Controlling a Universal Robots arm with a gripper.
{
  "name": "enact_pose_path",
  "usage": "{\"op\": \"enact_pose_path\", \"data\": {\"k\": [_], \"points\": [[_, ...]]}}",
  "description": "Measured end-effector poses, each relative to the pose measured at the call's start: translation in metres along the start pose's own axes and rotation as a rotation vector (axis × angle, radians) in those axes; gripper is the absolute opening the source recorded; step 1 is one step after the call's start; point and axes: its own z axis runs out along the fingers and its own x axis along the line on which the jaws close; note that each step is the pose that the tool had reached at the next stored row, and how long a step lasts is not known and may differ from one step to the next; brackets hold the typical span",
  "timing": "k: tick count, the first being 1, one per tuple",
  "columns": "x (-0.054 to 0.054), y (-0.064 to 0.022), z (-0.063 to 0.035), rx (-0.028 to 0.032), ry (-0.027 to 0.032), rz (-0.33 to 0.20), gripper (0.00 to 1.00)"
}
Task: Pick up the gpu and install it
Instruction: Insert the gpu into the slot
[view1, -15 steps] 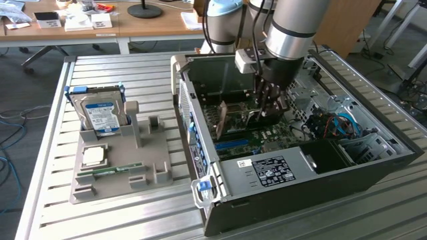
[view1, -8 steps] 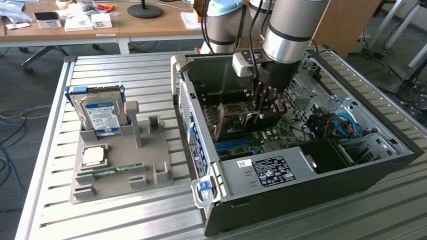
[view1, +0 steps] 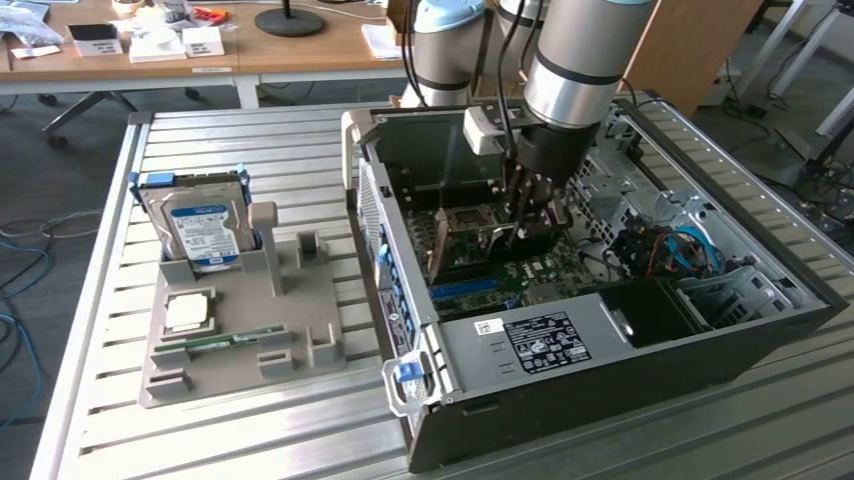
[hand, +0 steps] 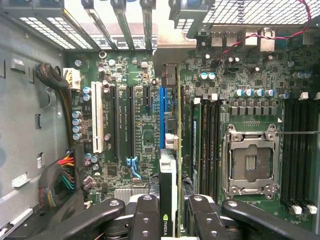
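Jaws part-closed, pinching the thin green circuit-board gpu (hand: 168, 195) edge-on, blue plastic motherboard slot (hand: 162, 115) right beneath them (probably to seat straight).

A: gpu (hand: 168, 180) colours?
B: Green board, black cooler with green logo, silver bracket. hand (hand: 172, 206) black.
A: motherboard (hand: 140, 125)?
B: Green. One blue slot (hand: 161, 117), one white slot (hand: 96, 122), the others black. wire bundle (hand: 67, 166) red, orange, yellow, black.
A: Beside the case (view1: 641, 372)?
B: Case is black with a black-and-white label. hard drive (view1: 203, 235) silver with a blue-white label, holder (view1: 240, 350) grey, table (view1: 254, 150) ribbed silver.
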Motion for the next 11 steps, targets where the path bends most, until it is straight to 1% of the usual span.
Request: {"op": "enact_pose_path", "data": {"k": [3, 11], "points": [[0.0001, 0.0000, 0.0015, -0.0001, 0.0003, 0.000, 0.27], [0.0001, 0.0015, 0.0016, 0.0000, 0.0000, 0.000, 0.27]]}}
